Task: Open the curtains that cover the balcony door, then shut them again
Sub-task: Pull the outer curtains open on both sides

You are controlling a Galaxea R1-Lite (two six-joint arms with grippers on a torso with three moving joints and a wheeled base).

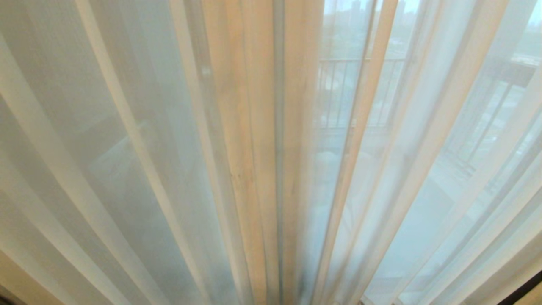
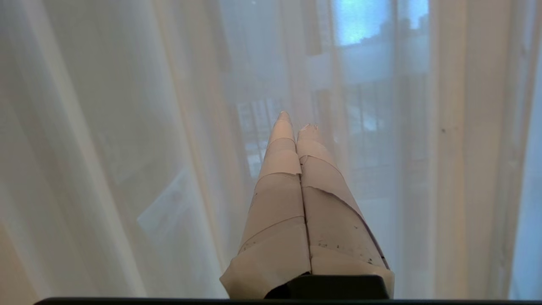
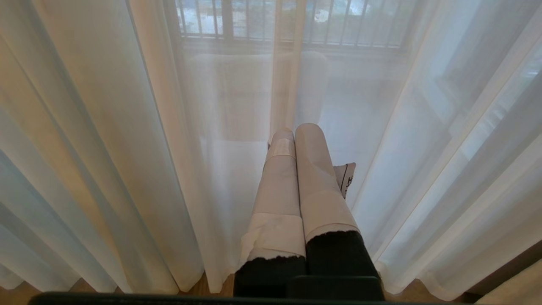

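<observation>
The curtains (image 1: 139,169), floor-length cream, finely woven and partly sheer fabric panels, fill the whole head view and hang drawn across the opening, their long vertical pleats running from top to floor and drawing together toward the lower middle of that view. Where the two panels meet near the middle, the denser beige hems (image 1: 254,148) lie side by side and run straight up and down. Through the sheer cloth on the right a dark metal balcony railing (image 1: 347,84) with upright bars shows faintly, with pale daylight behind it. The left gripper (image 2: 295,120), its fingers wrapped in pale tape, points at the fabric with its jaws pressed together and nothing between them. The right gripper (image 3: 296,131), likewise tape-wrapped over black fingers, points straight ahead at the curtain, jaws also closed and empty.
</observation>
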